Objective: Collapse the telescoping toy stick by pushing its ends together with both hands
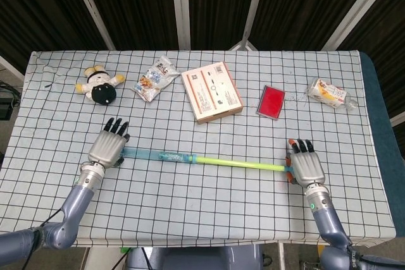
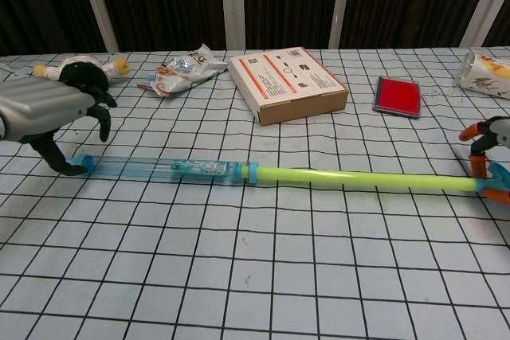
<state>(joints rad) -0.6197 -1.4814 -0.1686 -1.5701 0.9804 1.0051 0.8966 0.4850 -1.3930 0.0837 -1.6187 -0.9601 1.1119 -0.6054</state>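
The toy stick lies extended across the checked table, with a clear blue tube on the left and a thin green rod on the right. My left hand arches over the blue end, fingers spread above it. Its thumb touches the blue cap. My right hand lies over the blue handle end, covering it. Whether its fingers wrap that end is hidden.
Along the back of the table sit a plush doll, a snack packet, a cardboard box, a red card and another packet. The table's front edge runs just behind both forearms.
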